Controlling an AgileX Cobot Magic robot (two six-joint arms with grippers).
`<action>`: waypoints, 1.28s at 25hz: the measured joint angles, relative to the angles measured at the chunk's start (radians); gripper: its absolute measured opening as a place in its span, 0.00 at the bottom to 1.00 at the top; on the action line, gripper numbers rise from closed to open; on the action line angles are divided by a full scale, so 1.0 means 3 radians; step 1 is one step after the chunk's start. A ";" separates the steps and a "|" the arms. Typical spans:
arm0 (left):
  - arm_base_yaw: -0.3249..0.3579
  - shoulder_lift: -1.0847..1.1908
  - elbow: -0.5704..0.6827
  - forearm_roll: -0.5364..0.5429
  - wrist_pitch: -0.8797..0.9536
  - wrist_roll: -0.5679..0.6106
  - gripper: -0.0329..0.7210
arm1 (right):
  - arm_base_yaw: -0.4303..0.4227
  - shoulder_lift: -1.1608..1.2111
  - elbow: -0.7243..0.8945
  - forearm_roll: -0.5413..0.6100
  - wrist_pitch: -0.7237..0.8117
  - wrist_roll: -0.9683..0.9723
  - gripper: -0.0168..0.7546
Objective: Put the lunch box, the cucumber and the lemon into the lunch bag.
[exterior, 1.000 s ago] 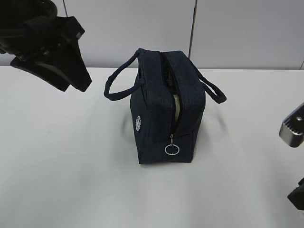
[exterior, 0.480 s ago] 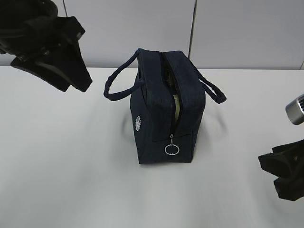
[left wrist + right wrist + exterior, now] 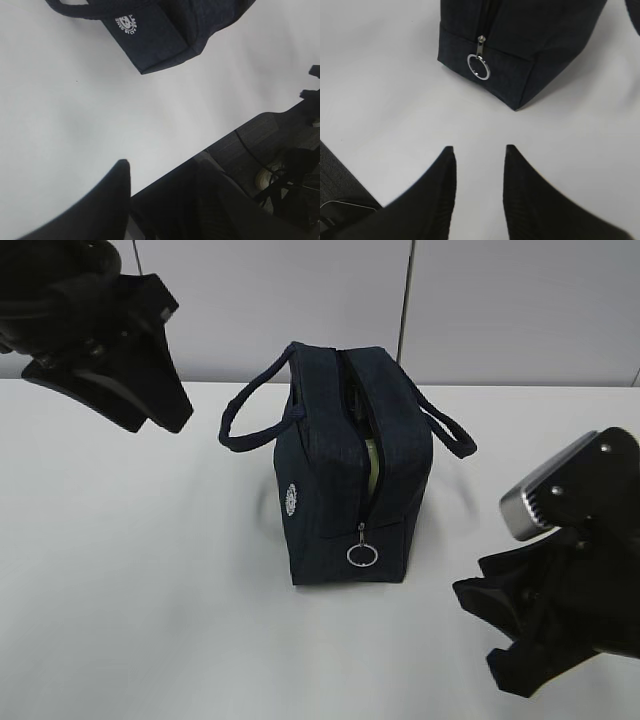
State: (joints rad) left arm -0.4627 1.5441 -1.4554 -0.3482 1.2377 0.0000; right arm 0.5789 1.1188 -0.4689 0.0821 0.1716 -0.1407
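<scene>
Fingers [image 3: 450, 165] apart, rt arm low nr lunch bag [image 3: 320, 480]

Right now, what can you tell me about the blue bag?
The lunch bag is a boxy dark navy fabric bag standing upright on the white table. It has two loop handles, a small round white logo on its side, and a zipper open along the top, its metal ring pull hanging low. Something pale green shows inside. Nothing grips it.

White table [image 3: 150, 590] before a pale panelled wall [image 3: 500, 310]
</scene>
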 joint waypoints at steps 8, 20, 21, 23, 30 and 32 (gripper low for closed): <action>0.0000 0.0000 0.0000 0.0121 0.0004 0.0000 0.44 | 0.0023 0.0800 0.0000 0.0010 -0.0795 -0.0001 0.34; 0.0000 0.0000 0.0000 0.0136 0.0004 0.0000 0.44 | 0.0023 0.1650 0.0000 -0.0037 -0.1856 0.0033 0.34; 0.0000 0.0000 0.0000 0.0136 0.0004 0.0000 0.44 | 0.0023 0.1686 -0.0008 -0.0037 -0.1969 0.0033 0.34; 0.0000 0.0000 0.0000 0.0136 0.0004 0.0000 0.44 | 0.0023 0.1726 -0.0013 -0.0037 -0.2124 0.0064 0.34; 0.0000 0.0000 0.0000 0.0141 0.0004 0.0000 0.44 | 0.0023 0.1746 -0.0019 -0.0037 -0.2408 0.0111 0.40; 0.0000 0.0000 0.0000 0.0141 0.0004 0.0000 0.44 | 0.0023 0.1763 -0.0019 -0.0061 -0.2450 0.0111 0.46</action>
State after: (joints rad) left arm -0.4627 1.5441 -1.4554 -0.3059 1.2388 0.0000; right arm 0.5859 1.6476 -0.4748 0.0637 -0.5634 -0.1074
